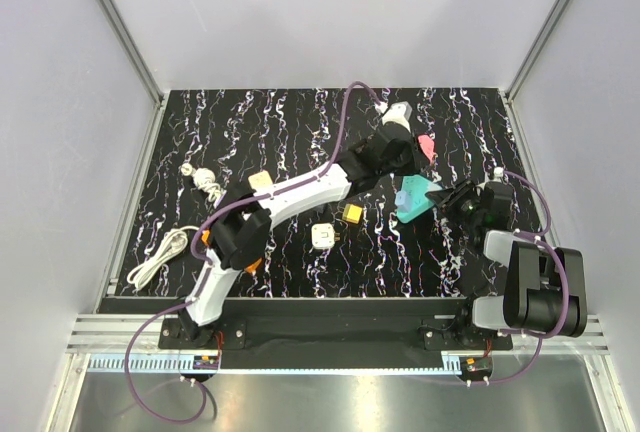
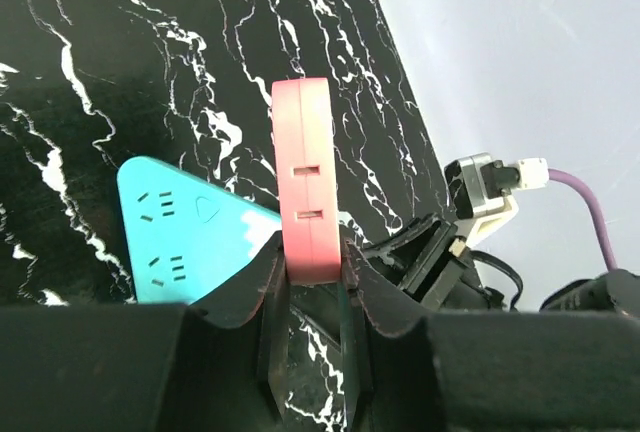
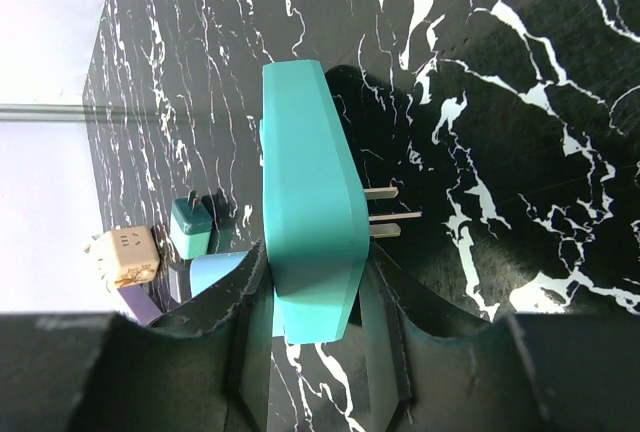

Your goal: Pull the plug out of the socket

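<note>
My left gripper [image 1: 420, 151] is shut on a pink flat plug [image 1: 427, 146], held upright on edge above the table; in the left wrist view the plug [image 2: 306, 182] stands between my fingers [image 2: 270, 282], two slots on its edge. My right gripper [image 1: 440, 198] is shut on a teal socket block [image 1: 412, 200]. In the right wrist view the block [image 3: 305, 212] sits between the jaws with metal prongs [image 3: 390, 217] on its right side. The block's slotted face [image 2: 170, 237] shows left of the pink plug. The two pieces look apart.
A yellow plug [image 1: 352, 214], a white plug [image 1: 324, 236] and a beige cube adapter [image 1: 260, 181] lie mid-table. A coiled white cable [image 1: 160, 257] lies at the left edge. A small teal plug [image 3: 190, 227] and the beige cube [image 3: 125, 255] show behind the block.
</note>
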